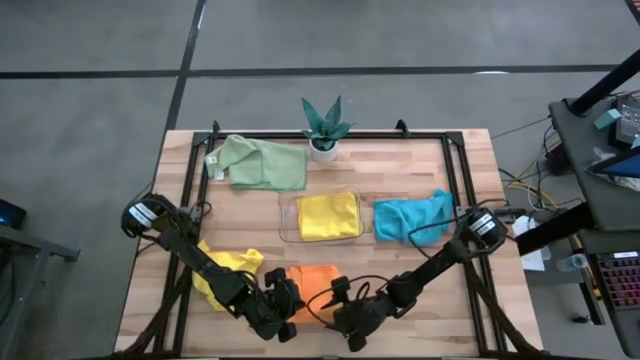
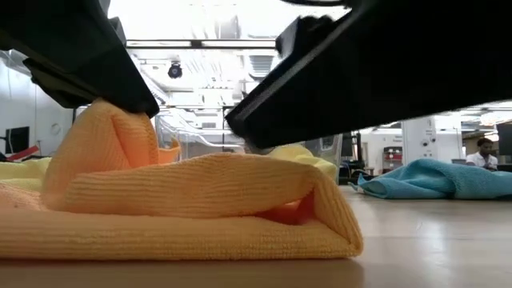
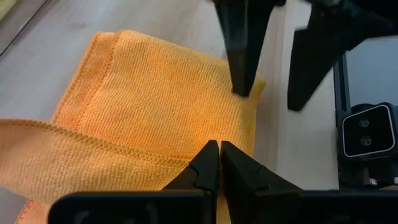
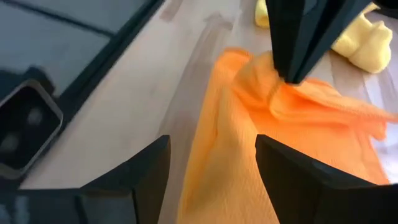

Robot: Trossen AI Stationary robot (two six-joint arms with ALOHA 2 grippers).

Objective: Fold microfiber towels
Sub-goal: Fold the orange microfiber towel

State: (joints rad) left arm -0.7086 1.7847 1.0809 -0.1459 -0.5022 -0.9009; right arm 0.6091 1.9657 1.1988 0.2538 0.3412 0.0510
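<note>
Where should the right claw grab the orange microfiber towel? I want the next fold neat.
Best guess: the free stitched corner of the orange microfiber towel, reached from above. It lies flat on the wooden table, opposite the left claw, which pinches the near hem. The right claw hangs open over it.

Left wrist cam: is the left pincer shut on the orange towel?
Yes. The left pincer has its tips pressed together on the stitched edge of the orange towel.
</note>
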